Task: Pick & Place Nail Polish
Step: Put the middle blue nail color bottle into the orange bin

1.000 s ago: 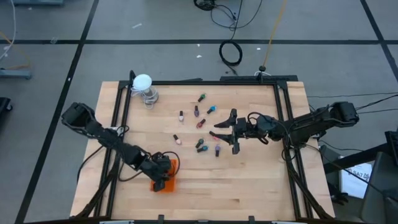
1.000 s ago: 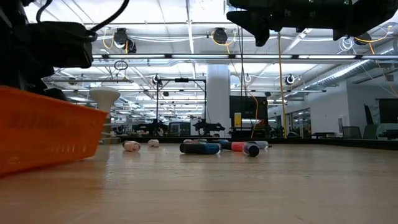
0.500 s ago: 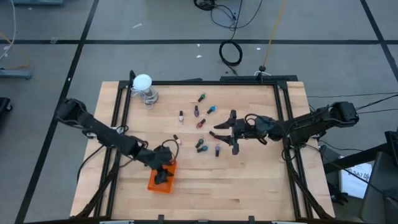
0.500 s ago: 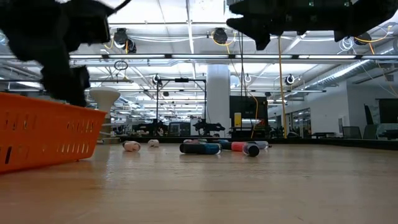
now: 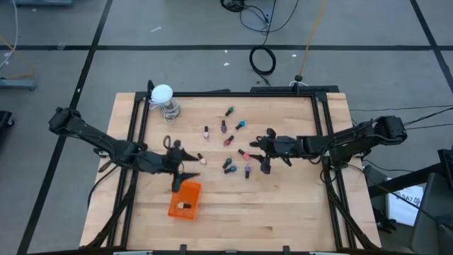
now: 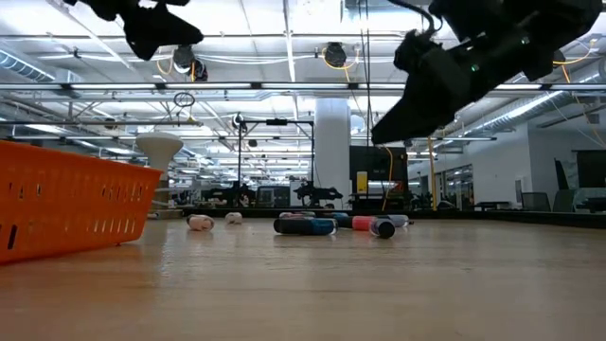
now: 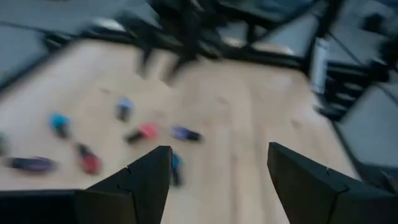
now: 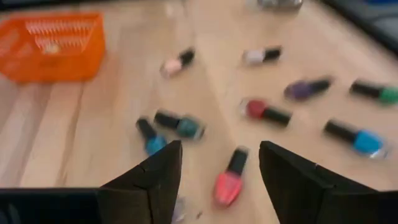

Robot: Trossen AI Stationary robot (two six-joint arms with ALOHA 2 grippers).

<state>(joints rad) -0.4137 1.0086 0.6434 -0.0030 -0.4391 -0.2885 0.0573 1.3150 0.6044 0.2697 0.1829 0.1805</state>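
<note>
On the pale wood-plank table (image 5: 297,205), small glossy nail polish bottles (image 5: 228,141) are lying scattered on their sides at mid-table, and one pale bottle is sitting in the orange lattice-walled tray (image 5: 185,200). My left gripper (image 5: 177,164) is raised high past the back edge of that tray, its dark angular fingers spread and holding nothing. My right gripper (image 5: 263,150) is hanging over the pink bottle (image 8: 229,179), fingers parted and empty.

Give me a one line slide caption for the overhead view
Two open grippers, left and right, flank scattered nail polish bottles beside an orange tray.
</note>
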